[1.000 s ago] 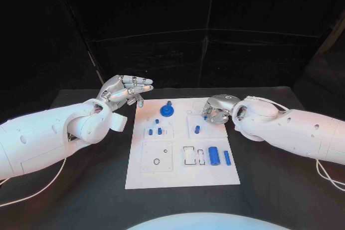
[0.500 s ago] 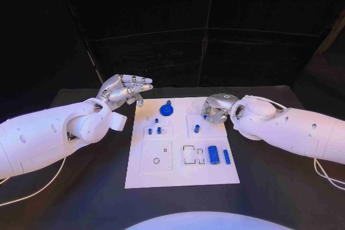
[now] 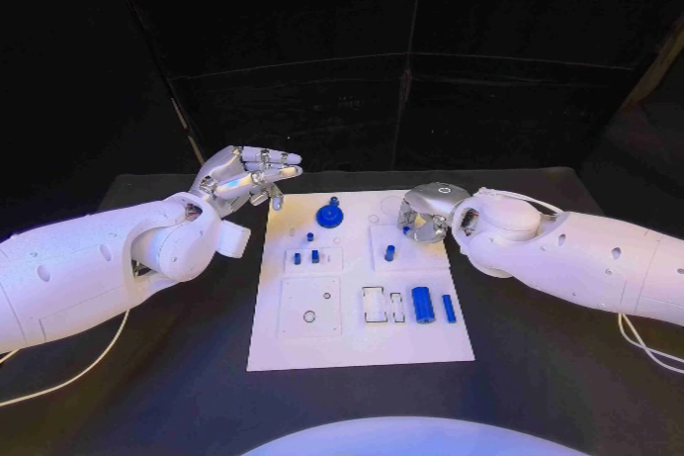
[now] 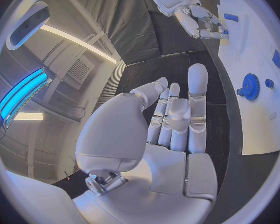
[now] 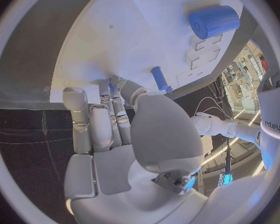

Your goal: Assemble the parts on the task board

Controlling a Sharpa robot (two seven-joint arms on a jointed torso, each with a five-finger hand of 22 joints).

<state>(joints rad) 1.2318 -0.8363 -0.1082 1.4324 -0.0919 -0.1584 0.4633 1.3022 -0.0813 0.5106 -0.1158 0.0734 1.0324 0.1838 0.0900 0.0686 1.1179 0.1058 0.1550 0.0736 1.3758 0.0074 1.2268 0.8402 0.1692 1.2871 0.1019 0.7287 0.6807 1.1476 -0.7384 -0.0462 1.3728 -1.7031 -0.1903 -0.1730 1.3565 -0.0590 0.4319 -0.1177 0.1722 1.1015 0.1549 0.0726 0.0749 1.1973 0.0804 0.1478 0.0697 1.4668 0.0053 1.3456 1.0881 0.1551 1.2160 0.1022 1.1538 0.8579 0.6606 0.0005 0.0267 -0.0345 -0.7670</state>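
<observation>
The white task board (image 3: 357, 332) lies mid-table. On it are a blue gear (image 3: 329, 219), short blue pegs (image 3: 305, 258), a peg (image 3: 387, 255) and a thick blue cylinder (image 3: 422, 303) next to a thin one (image 3: 449, 309). My right hand (image 3: 425, 214) is down on the board's far right part. Its fingertips (image 5: 113, 90) and thumb close on a small blue part (image 3: 403, 230) there, beside the peg (image 5: 159, 78). My left hand (image 3: 250, 174) hovers off the board's far left corner, fingers apart and empty, as its palm (image 4: 171, 129) shows.
Bare white surface shows at the board's far left corner under the left hand. Rectangular cut-outs (image 3: 375, 306) and a round hole (image 3: 309, 318) mark the board's near half. Black table (image 3: 186, 377) surrounds the board.
The right hand has stayed in place. The left hand stays almost still above the far left corner.
</observation>
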